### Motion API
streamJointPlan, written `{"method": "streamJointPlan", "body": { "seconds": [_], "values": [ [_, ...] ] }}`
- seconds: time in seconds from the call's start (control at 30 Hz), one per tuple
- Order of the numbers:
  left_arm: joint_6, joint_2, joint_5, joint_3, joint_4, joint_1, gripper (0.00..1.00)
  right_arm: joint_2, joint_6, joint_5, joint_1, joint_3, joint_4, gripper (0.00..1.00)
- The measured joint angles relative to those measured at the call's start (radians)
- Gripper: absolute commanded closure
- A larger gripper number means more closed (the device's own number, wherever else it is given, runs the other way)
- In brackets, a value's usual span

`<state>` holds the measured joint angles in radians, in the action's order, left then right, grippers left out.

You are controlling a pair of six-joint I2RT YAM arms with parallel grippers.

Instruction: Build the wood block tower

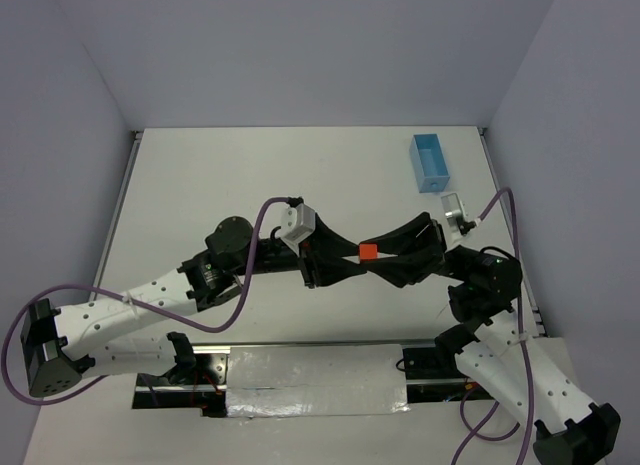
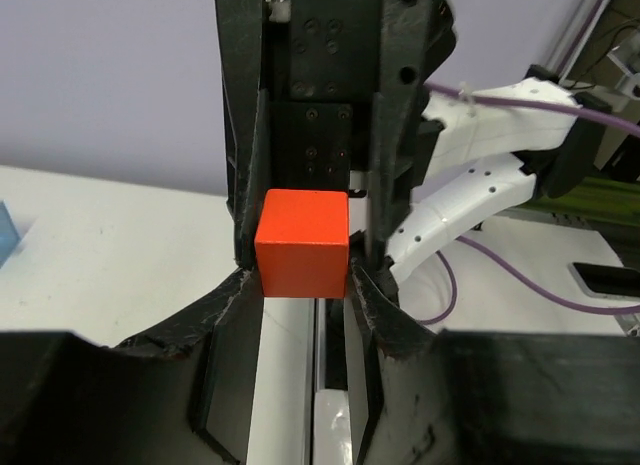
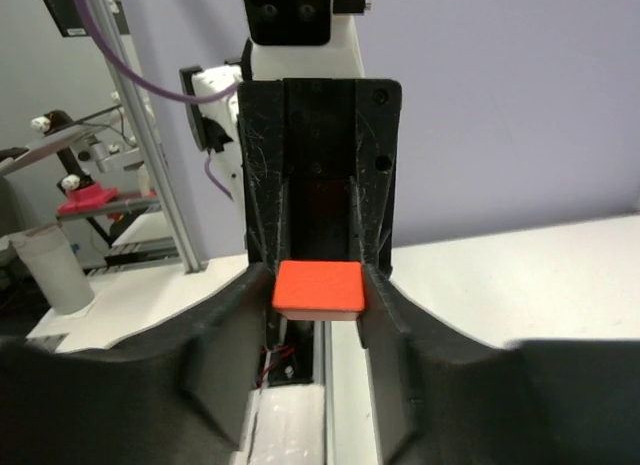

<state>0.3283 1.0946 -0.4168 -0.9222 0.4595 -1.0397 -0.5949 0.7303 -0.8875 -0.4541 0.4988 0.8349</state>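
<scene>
The only wood block in view is a red-orange cube (image 1: 367, 251), held in the air over the middle of the table. My two arms meet tip to tip at it. In the left wrist view the cube (image 2: 302, 245) sits between the tips of my left gripper (image 2: 302, 277), which press on its two sides. In the right wrist view the same cube (image 3: 318, 288) lies between the tips of my right gripper (image 3: 318, 297), which are opening around it. From above, the left gripper (image 1: 352, 257) reaches in from the left and the right gripper (image 1: 382, 255) from the right.
A light-blue rectangular tray (image 1: 429, 162) stands at the back right of the white table (image 1: 250, 175). A silver taped strip (image 1: 315, 380) runs along the near edge between the arm bases. Purple cables (image 1: 255, 275) loop off both arms.
</scene>
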Motion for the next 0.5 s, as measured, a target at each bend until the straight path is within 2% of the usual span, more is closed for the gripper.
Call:
{"method": "streamJointPlan", "body": {
  "seconds": [0.13,0.27,0.5],
  "values": [
    [-0.043,0.0,0.026,-0.013,-0.078,0.0,1.0,0.009,-0.08,-0.027,-0.001,0.065,-0.198,0.38],
    [-0.09,-0.016,0.048,-0.04,-0.164,0.0,1.0,0.01,-0.197,-0.044,-0.002,0.174,-0.447,0.35],
    [-0.151,-0.052,0.055,-0.08,-0.306,0.0,1.0,0.035,-0.362,-0.051,-0.002,0.251,-0.727,0.29]
  ]
}}
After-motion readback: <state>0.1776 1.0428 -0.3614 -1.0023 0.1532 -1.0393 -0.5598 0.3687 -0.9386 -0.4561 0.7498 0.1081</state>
